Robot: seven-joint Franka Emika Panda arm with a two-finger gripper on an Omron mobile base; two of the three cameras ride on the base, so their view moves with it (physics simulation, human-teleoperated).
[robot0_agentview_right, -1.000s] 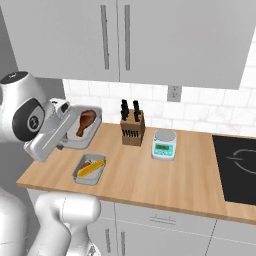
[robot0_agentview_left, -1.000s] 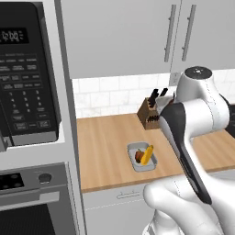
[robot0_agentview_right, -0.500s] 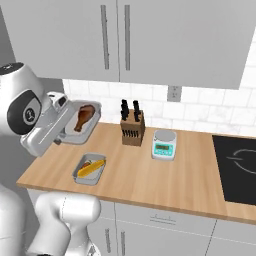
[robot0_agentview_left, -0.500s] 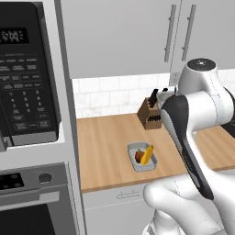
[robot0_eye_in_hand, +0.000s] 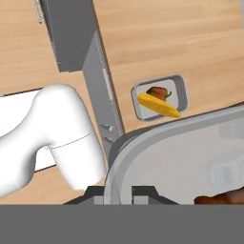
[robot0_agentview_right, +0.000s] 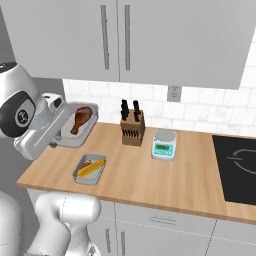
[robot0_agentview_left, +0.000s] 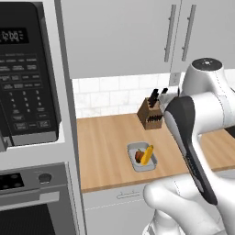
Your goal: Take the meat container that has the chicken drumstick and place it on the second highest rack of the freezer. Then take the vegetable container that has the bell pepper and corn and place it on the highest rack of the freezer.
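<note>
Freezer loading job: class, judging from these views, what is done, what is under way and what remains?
Done: nothing is shelved yet. In hand: the gripper, shut on the grey oval meat tray holding the reddish-brown chicken drumstick, carries it above the wooden counter. Left: shelving it, then the grey vegetable tray with yellow corn, resting on the counter.

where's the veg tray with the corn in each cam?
Left base view: vegetable container lower centre on the counter, in front of the knife block.
Right base view: lower left, front-left of the knife block.
Hand view: upper right, above the held tray's rim.
Shared landmark: the corn.
</note>
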